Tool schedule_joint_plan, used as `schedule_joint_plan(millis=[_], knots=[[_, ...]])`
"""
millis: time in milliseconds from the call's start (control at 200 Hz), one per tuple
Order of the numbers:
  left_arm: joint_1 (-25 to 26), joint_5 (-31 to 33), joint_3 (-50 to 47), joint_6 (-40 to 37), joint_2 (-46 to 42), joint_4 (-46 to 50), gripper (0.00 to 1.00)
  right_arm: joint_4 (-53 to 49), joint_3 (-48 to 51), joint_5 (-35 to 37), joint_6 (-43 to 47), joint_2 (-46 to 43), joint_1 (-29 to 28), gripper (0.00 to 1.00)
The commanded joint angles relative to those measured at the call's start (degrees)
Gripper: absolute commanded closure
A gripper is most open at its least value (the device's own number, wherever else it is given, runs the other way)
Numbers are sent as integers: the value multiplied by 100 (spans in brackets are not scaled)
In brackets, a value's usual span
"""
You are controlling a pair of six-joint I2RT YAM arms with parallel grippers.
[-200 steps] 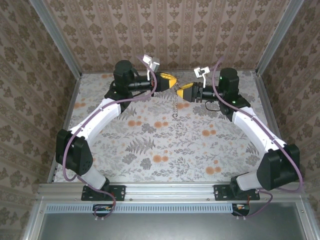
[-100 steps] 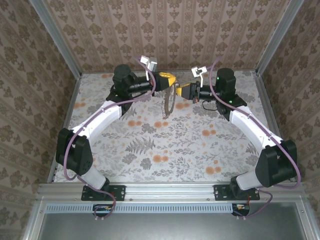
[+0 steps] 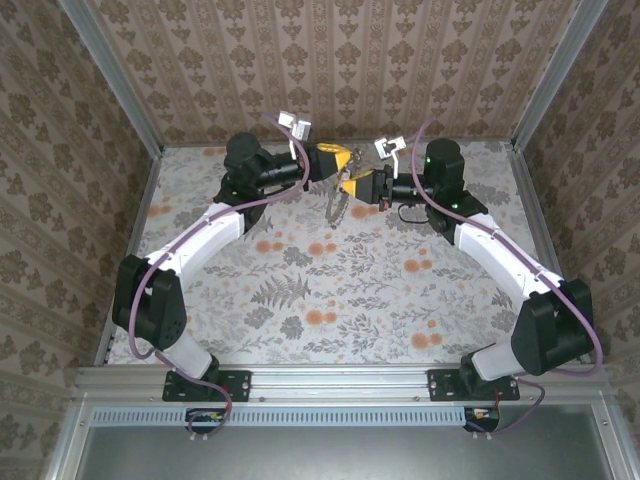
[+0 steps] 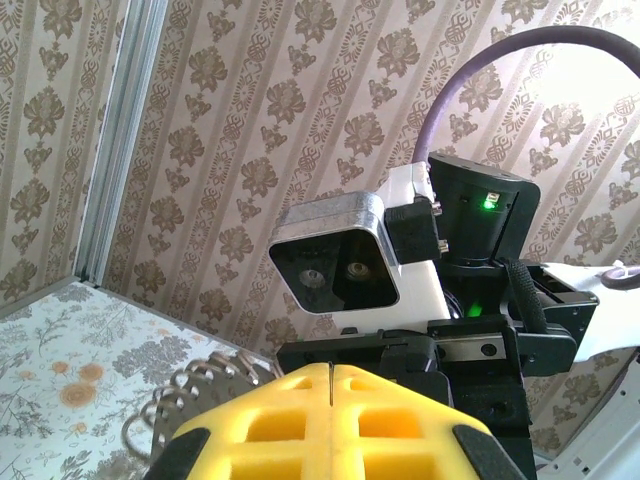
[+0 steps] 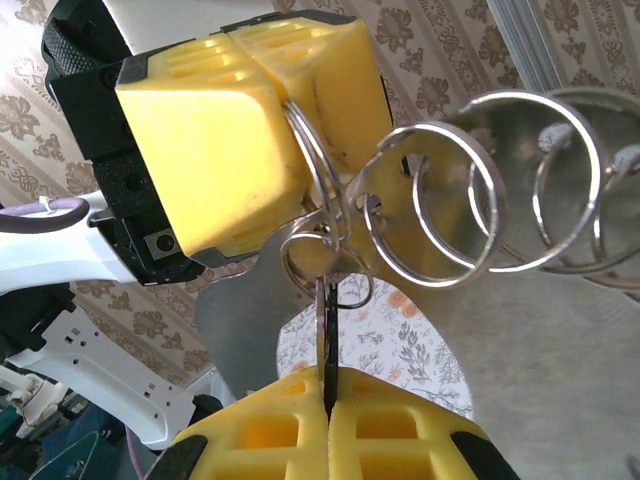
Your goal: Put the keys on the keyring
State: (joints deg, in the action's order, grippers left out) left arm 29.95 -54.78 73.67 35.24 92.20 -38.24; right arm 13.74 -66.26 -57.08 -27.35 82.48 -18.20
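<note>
Above the far end of the floral table, the left gripper clamps its yellow foam pads on a silver wire split keyring joined to a chain of larger silver rings. The right gripper pinches the small dark flat key edge-on, its tip among the ring's coils. Threading looks underway; whether the key has caught, I cannot tell.

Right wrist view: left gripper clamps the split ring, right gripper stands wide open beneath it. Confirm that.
Wrong on one count: the right gripper is shut, pinching the thin dark key edge-on, as the right wrist view shows. The left gripper does clamp the split ring.
</note>
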Motion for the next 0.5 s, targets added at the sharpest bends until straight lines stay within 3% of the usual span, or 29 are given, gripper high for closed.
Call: schedule_joint_plan(millis=[0,50,150,495], knots=[[10,204,18,132,-9,-618,100,-215,-76,34,140,-16,-86,95],[15,214,11,138,-1,-615,100,-294,-35,112,175,-83,-66,82],[10,246,9,180,9,-638,100,-312,170,252,186,-245,50,67],[-7,395,-115,585,53,-1088,100,85,536,905,-284,-1169,450,62]])
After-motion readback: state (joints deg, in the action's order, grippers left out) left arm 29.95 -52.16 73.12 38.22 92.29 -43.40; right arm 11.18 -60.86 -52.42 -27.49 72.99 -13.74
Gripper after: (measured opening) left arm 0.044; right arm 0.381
